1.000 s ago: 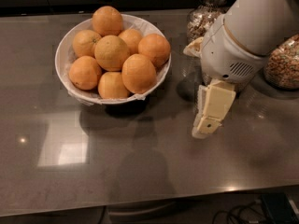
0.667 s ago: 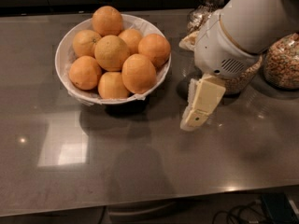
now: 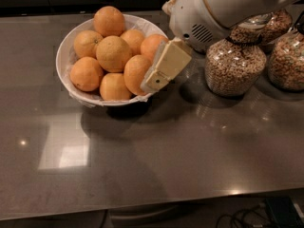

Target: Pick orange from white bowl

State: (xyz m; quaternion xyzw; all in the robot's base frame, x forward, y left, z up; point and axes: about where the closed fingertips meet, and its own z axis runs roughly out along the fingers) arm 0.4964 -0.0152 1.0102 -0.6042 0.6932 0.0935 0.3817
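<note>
The white bowl (image 3: 64, 56) stands at the back left of the grey counter and holds several oranges. The paler, more yellow orange (image 3: 114, 53) with pitted skin lies on top in the middle of the pile, among deeper-orange ones. My gripper (image 3: 160, 72), cream-coloured below a white arm, hangs over the bowl's right rim. It is in front of the right-hand oranges (image 3: 135, 72) and to the right of the pale orange. It holds nothing that I can see.
Three glass jars of cereal stand at the back right: one (image 3: 235, 63) just right of my arm, one (image 3: 287, 61) at the frame edge, one (image 3: 275, 25) behind. The counter's front edge (image 3: 152, 208) runs along the bottom, with cables (image 3: 247, 217) below.
My gripper has moved left and away from the counter front, from open counter right of the bowl to over the bowl's right rim.
</note>
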